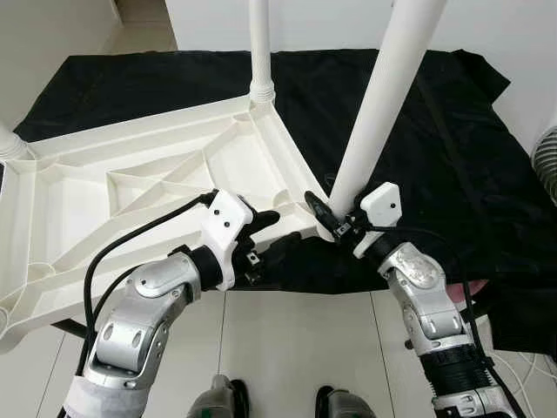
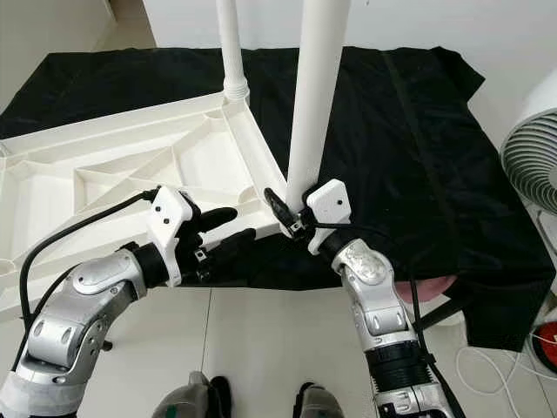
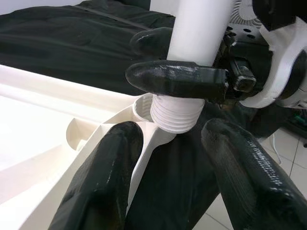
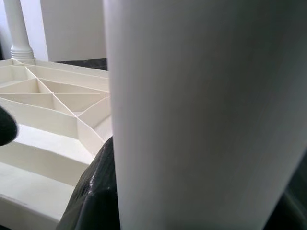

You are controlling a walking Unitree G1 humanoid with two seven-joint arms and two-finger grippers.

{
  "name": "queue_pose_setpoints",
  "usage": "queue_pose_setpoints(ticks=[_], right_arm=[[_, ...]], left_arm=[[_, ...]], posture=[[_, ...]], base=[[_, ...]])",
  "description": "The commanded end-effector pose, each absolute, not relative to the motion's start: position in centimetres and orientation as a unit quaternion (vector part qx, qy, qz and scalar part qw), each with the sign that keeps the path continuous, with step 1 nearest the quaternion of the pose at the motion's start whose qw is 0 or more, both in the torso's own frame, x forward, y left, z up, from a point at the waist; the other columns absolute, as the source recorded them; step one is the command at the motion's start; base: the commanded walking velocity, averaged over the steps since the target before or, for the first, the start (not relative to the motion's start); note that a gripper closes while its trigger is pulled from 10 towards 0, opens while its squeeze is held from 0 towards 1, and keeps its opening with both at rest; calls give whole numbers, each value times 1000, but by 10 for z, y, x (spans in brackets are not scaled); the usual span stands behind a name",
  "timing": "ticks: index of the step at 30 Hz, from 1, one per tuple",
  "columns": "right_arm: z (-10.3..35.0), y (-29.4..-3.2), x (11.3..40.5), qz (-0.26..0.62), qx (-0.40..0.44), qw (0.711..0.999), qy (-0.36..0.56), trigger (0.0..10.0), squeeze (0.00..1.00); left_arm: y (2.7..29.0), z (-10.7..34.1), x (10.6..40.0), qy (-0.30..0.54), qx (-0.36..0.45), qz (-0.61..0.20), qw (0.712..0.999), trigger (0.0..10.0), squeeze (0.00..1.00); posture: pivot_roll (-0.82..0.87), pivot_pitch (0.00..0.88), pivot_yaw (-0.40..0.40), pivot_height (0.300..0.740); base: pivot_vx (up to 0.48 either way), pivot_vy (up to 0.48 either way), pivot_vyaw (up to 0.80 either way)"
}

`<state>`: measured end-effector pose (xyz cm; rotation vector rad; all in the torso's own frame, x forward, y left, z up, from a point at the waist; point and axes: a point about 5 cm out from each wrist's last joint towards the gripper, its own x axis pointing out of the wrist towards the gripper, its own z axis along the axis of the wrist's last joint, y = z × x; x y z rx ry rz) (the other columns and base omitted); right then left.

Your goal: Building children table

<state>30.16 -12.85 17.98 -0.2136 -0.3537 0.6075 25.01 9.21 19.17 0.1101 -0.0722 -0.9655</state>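
The white plastic tabletop (image 1: 130, 183) lies upside down on a black cloth (image 1: 435, 131). One white leg (image 1: 261, 52) stands screwed into its far corner. At the near right corner my right gripper (image 1: 335, 222) is shut on a second white leg (image 1: 383, 96), which leans to the right. In the left wrist view the leg's threaded end (image 3: 175, 115) is just outside the corner socket (image 3: 144, 108), with several threads showing. My left gripper (image 1: 274, 235) is open just left of that corner, its fingers (image 3: 103, 177) spread beside the rim, holding nothing.
A third leg's base (image 1: 9, 144) shows at the far left edge. A white fan (image 2: 531, 157) stands at the right, with cables (image 2: 487, 366) on the tiled floor below it. My feet (image 1: 226, 401) are close to the cloth's near edge.
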Motion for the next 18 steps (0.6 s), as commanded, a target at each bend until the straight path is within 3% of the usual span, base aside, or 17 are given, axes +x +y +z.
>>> queue_pose_setpoints(ticks=[1, 18], right_arm=[[169, -134, 307, 280, -95, 945, -140, 10000, 0], [173, -124, 319, 291, -113, 938, -154, 10000, 0]], left_arm=[[92, 192, 247, -38, 58, -465, 883, 10000, 0], [88, 191, 241, -39, 53, -475, 878, 10000, 0]], posture=[[-22, 123, 66, 740], [-20, 122, 65, 740]], base=[[0, 0, 0], [0, 0, 0]])
